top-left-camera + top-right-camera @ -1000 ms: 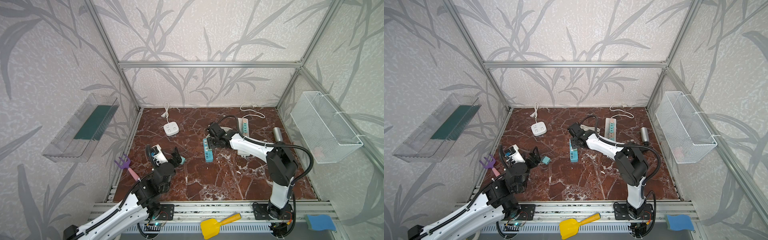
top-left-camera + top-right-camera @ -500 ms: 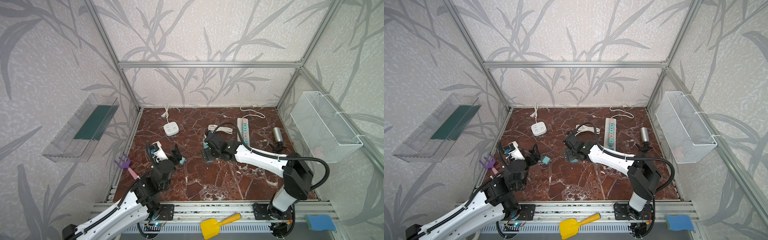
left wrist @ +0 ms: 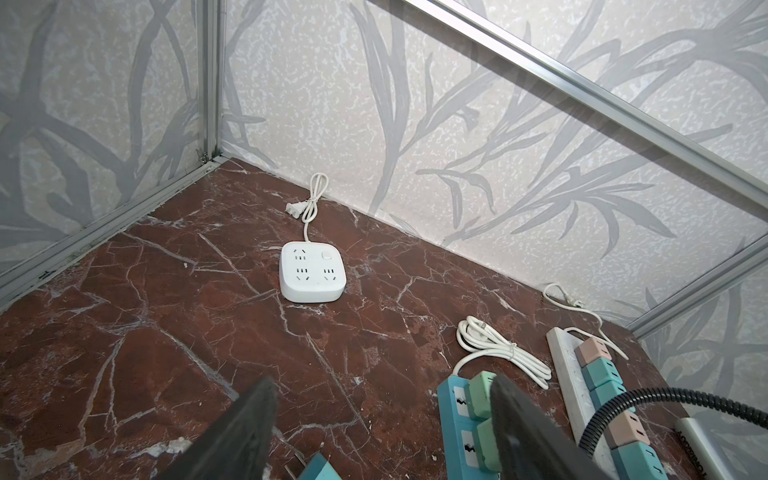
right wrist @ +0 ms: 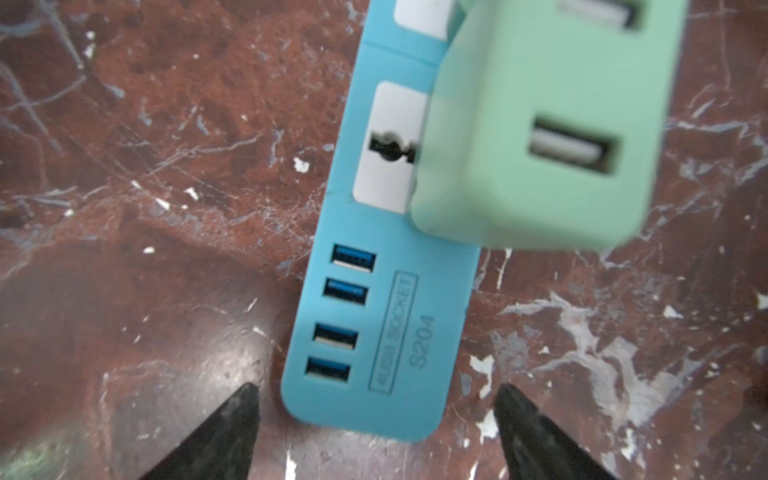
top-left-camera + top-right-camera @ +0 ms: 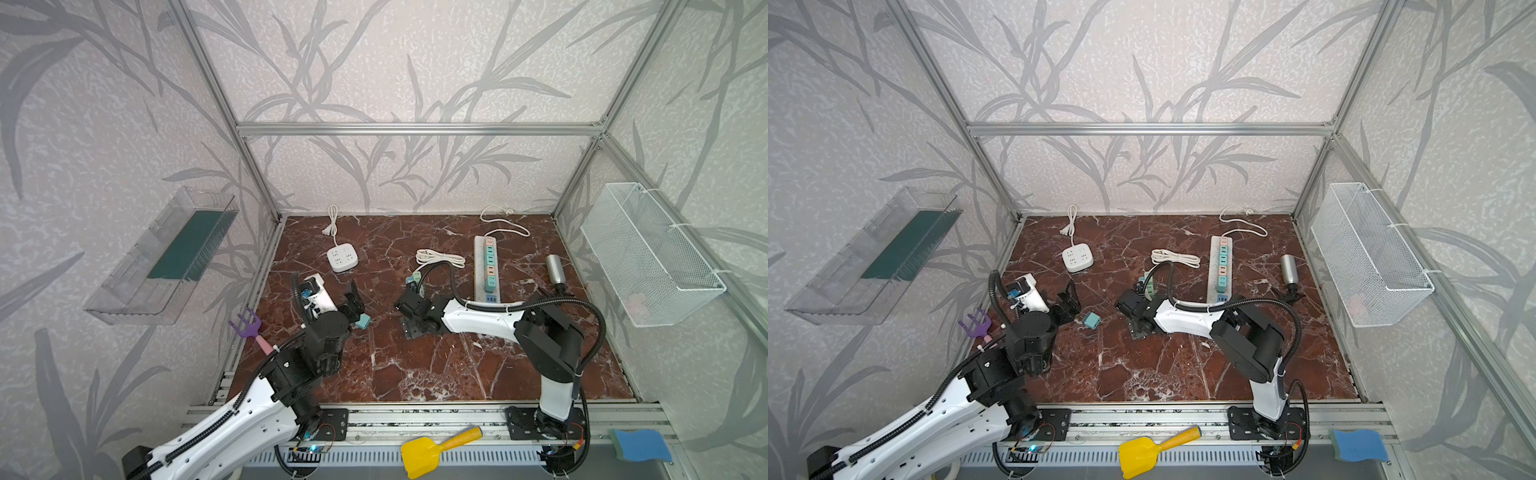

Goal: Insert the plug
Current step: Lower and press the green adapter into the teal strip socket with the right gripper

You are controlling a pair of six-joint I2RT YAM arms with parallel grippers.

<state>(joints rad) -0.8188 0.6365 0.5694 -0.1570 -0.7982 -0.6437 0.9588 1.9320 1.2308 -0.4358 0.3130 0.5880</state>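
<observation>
Right claw (image 4: 376,388) spread astride power strip (image 4: 395,316)

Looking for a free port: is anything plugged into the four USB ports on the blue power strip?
No, all four USB ports on the blue power strip sit empty in the right wrist view.

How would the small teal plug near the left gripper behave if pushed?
The teal plug looks boxy with flat faces, so it would probably slide, not roll. It is small, so likely light and easily knocked aside.
</observation>
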